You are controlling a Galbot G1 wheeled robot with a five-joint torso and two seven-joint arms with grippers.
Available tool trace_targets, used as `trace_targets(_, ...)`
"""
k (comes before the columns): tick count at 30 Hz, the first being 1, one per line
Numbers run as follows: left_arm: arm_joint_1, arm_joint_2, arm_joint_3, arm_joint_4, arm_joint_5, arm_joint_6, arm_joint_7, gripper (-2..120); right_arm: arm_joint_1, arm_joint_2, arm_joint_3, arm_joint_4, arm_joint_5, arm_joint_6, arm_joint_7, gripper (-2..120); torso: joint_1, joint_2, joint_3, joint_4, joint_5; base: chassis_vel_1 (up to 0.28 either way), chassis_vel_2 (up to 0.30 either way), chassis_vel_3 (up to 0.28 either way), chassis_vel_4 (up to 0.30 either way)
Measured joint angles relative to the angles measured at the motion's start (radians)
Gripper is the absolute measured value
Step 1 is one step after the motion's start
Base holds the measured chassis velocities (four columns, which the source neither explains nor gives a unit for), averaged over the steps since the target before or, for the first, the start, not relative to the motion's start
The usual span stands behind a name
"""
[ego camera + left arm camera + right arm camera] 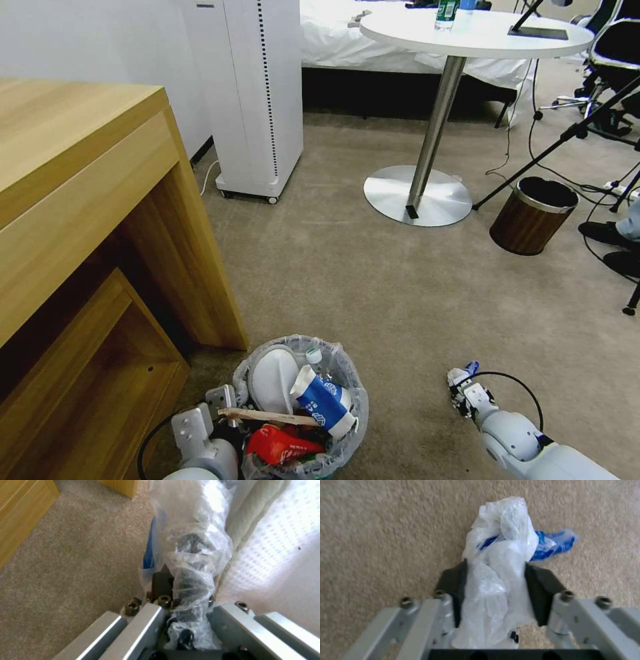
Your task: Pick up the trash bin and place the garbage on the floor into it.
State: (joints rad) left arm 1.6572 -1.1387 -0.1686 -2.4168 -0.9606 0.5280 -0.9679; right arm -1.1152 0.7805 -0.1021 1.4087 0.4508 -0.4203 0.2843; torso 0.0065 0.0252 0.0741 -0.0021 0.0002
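Observation:
The trash bin (347,373), lined with a crinkled clear bag, is at the bottom centre of the head view. It holds garbage: a white slipper (273,383), a blue-white carton (323,400), a red wrapper (280,443), a wooden stick (267,417) and a small bottle (315,360). My left gripper (223,400) is shut on the bin's bagged rim (190,555). My right gripper (461,383) is low over the floor (373,287), to the right of the bin. It (495,567) is closing on a crumpled white-and-blue plastic wrapper (501,537).
A wooden desk (80,187) stands close on the left. Farther ahead are a white cabinet on wheels (257,100), a round table's metal foot (417,193) and a brown wood-look bin (533,213). Tripod legs, cables and a person's shoes (603,233) are at the right.

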Motion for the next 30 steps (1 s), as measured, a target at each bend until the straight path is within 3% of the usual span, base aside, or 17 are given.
trace_targets(11,0.005,-0.004,0.007,0.012,0.014,0.0,0.005,0,0.016,0.005,-0.018,-0.006,0.013,0.017,0.002,0,0.0,0.0,0.0,0.0,-0.0001,0.0,0.0,0.0,0.0)
trace_targets(20,-0.005,-0.002,0.002,0.008,-0.006,-0.001,0.005,0,0.011,-0.036,0.065,0.133,0.071,0.048,-0.017,0,0.0,0.0,0.0,-0.0002,-0.0002,0.0,0.0,0.0,0.0)
trace_targets(23,-0.005,-0.005,0.001,0.007,-0.006,-0.002,0.005,0,0.033,-0.084,0.116,0.29,0.106,0.156,-0.068,0,0.0,0.0,0.0,0.0,-0.0003,0.0,0.0,0.0,0.0)
trace_targets(24,-0.005,-0.005,0.001,0.007,-0.006,-0.002,0.005,0,0.033,-0.084,0.116,0.29,0.106,0.156,-0.068,0,0.0,0.0,0.0,0.0,-0.0003,0.0,0.0,0.0,0.0)
trace_targets(26,-0.006,-0.006,0.001,0.007,-0.01,0.002,0.0,0,0.058,-0.13,0.127,0.395,0.135,0.318,-0.158,0,0.0,0.0,0.0,0.0002,-0.0004,0.0,0.0,0.0,0.0)
trace_targets(27,-0.007,-0.007,0.001,0.007,-0.011,0.003,-0.003,0,0.073,-0.154,0.122,0.445,0.161,0.386,-0.202,0,0.0,0.0,0.0,0.0001,-0.0005,0.0,0.0,0.0,0.0)
trace_targets(28,-0.007,-0.007,0.001,0.007,-0.011,0.003,-0.003,0,0.073,-0.154,0.122,0.445,0.161,0.386,-0.202,0,0.0,0.0,0.0,0.0001,-0.0005,0.0,0.0,0.0,0.0)
trace_targets(30,-0.011,-0.016,0.008,0.015,-0.011,0.014,-0.006,0,0.114,-0.21,0.056,0.562,0.238,0.47,-0.265,0,0.0,0.0,0.0,0.0001,-0.0005,0.0,0.0,0.0,0.0)
